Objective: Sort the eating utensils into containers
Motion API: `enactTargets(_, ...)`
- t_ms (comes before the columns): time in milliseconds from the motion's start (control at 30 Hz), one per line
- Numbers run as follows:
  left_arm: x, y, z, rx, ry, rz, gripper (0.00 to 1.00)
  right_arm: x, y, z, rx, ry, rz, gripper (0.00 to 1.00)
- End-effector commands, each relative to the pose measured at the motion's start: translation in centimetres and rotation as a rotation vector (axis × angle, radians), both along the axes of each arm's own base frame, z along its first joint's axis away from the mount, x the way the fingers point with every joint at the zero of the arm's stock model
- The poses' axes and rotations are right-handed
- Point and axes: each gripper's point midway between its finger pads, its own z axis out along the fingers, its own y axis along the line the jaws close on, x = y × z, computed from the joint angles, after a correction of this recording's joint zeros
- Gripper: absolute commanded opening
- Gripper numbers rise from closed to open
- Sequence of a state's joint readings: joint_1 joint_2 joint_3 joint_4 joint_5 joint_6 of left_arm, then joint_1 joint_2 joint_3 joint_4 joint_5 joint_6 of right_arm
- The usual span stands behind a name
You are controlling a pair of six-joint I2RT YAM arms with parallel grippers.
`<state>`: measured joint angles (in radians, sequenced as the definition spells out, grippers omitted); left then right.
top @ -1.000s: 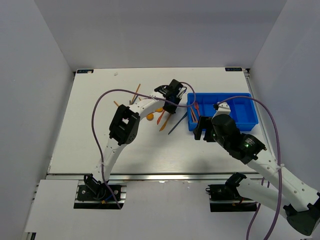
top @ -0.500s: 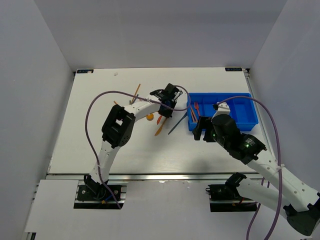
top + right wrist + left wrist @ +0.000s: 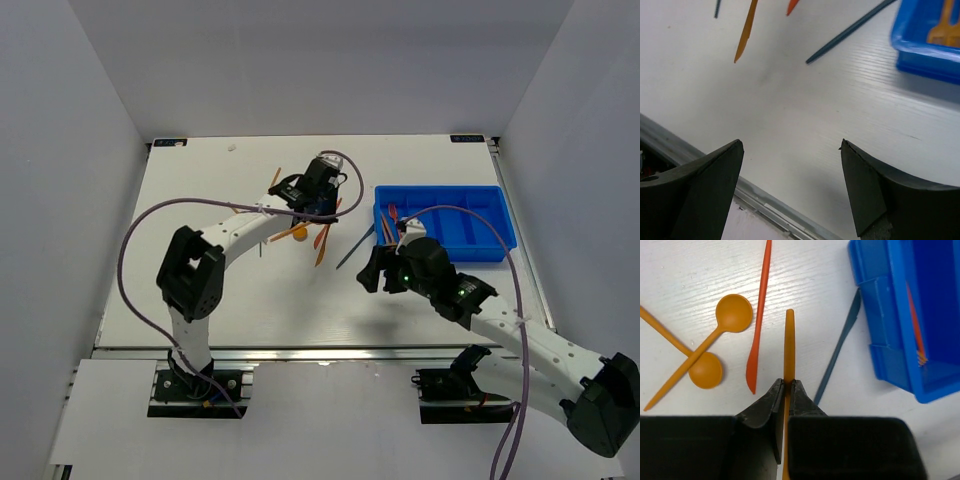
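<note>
Within left gripper (image 3: 784,386): thin flat orange stick (image 3: 789,340); smooth plastic

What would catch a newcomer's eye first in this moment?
The bright blue divided tray at the right of the table, an orange fork inside, stands out first. Mid-table, the left claw pinches an orange stick beside two crossed orange spoons; the right claw hangs open and empty near the tray.

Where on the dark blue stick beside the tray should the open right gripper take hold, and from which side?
Probably its free end, away from the tray, the right gripper coming from above with jaws across the thin width. The dark blue stick lies flat, and its other end sits hard by the tray wall.
</note>
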<state>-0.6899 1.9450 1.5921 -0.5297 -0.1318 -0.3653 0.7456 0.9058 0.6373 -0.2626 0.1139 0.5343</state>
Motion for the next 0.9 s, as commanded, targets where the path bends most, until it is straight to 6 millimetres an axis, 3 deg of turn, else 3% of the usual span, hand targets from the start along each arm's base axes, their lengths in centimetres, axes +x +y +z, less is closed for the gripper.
enactTargets(0, -0.7, -0.4, 3.6, -0.163, -0.058, 0.089, 0.00, 1.0, 4.7, 4.4, 0.258, -0.137, 0.128, 0.83)
enactTargets(33, -1.2, -0.4, 5.2, -0.206, -0.082, 0.097, 0.00, 1.0, 5.1, 4.7, 0.286, -0.140, 0.133, 0.83)
enactTargets(133, -2.5, -0.1, 5.5, -0.288, -0.083, 0.135, 0.00, 1.9, 6.2, 5.1, 0.323, -0.153, 0.136, 0.84)
enactTargets(167, -2.9, 0.0, 6.8, -0.327, -0.102, 0.138, 0.00, 2.3, 6.6, 5.7, 0.332, -0.160, 0.138, 0.84)
enactTargets(333, -4.8, -0.1, 7.4, -0.424, -0.088, 0.140, 0.00, 5.2, 7.9, 4.0, 0.271, -0.123, 0.072, 0.83)
enactTargets(367, -5.0, -0.1, 7.6, -0.435, -0.086, 0.139, 0.00, 5.6, 8.2, 2.9, 0.251, -0.098, 0.072, 0.83)
enactTargets(500, -6.1, -0.1, 9.5, -0.489, -0.109, 0.129, 0.00, 6.9, 9.8, 3.5, 0.251, -0.112, 0.096, 0.82)
enactTargets(667, -7.0, 0.4, 10.0, -0.505, -0.119, 0.130, 0.00, 7.6, 11.4, 4.4, 0.270, -0.122, 0.142, 0.79)
enactTargets(700, -7.0, 0.4, 10.0, -0.508, -0.118, 0.134, 0.00, 7.7, 11.5, 4.7, 0.273, -0.125, 0.141, 0.77)
enactTargets(800, -7.4, 0.3, 10.1, -0.532, -0.113, 0.126, 0.00, 8.3, 11.9, 4.8, 0.268, -0.137, 0.145, 0.58)
enactTargets(867, -7.5, 0.0, 10.5, -0.552, -0.115, 0.115, 0.00, 8.7, 12.3, 4.8, 0.260, -0.141, 0.160, 0.38)
